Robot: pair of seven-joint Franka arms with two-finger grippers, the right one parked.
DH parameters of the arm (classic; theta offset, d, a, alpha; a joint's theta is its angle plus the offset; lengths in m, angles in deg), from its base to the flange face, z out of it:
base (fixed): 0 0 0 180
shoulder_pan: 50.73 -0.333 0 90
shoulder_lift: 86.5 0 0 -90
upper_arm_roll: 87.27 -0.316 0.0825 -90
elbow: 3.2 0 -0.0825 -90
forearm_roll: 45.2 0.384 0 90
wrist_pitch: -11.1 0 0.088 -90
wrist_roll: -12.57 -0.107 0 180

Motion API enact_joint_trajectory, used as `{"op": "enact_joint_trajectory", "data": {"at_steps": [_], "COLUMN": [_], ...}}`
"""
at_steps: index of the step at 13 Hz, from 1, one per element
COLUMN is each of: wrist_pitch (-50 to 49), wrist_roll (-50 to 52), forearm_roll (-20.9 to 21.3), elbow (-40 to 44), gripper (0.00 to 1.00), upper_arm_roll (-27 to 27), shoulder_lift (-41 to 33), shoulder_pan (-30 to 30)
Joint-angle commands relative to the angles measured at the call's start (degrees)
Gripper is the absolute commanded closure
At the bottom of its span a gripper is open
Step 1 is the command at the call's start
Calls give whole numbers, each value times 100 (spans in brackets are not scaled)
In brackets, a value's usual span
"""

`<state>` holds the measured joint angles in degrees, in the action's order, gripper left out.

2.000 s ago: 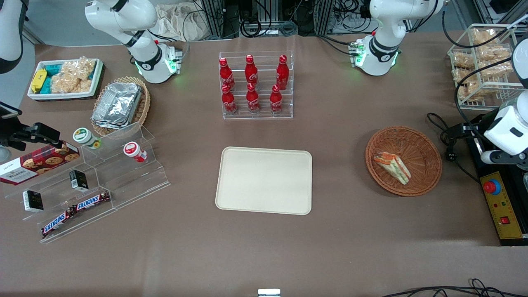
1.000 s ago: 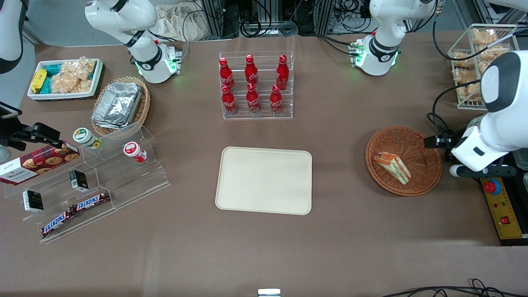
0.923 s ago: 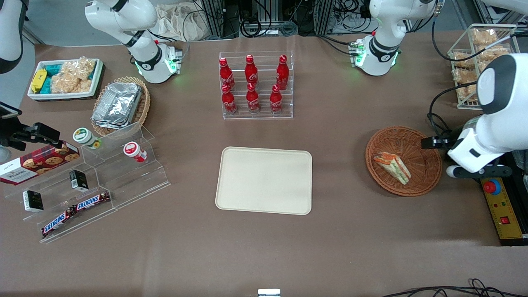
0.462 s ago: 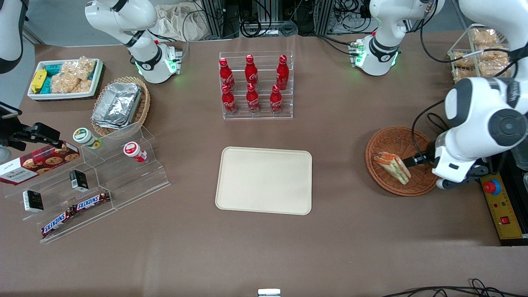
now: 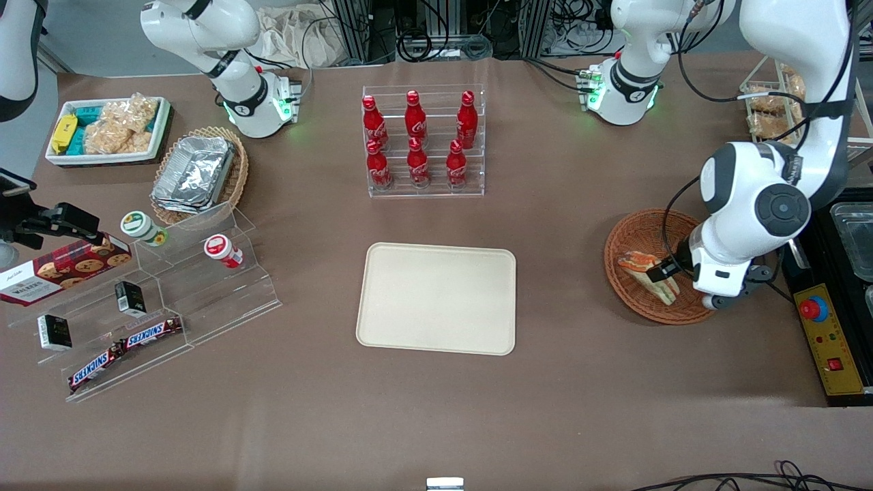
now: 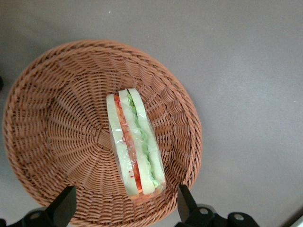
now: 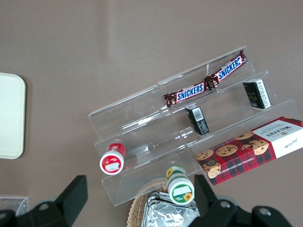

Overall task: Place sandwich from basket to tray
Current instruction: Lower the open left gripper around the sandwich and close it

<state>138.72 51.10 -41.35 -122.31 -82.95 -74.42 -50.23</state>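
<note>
Hand (image 6: 124, 208) wide open, empty, hovering above sandwich (image 6: 135, 144) in basket (image 6: 52, 118). Risk: slippery wrap and narrow edge-up wedge could slip or tip when the fingers close.

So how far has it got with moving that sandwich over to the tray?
Only the approach looks done: the gripper hangs open above the basket, its fingers spread either side of the sandwich without touching it. In hand now is lining up the grab. The sandwich lies in the basket, unlifted. Left to do: close on it, lift it, and carry it to the tray, which has nothing on it.
</note>
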Motion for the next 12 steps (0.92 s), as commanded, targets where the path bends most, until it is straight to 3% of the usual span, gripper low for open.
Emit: {"op": "enact_joint_trajectory", "data": {"at_steps": [1,7,12], "wrist_pitch": [491,1423,1512], "wrist_roll": [320,576,585], "forearm_roll": [-51,-51,-33], "elbow": [-341,-640,-807], "gripper": [5,5,18], "upper_arm_roll": [-11,-19,-19], "shoulder_lift": [-101,145,225], "shoulder_pan": [-14,-41,-41]}}
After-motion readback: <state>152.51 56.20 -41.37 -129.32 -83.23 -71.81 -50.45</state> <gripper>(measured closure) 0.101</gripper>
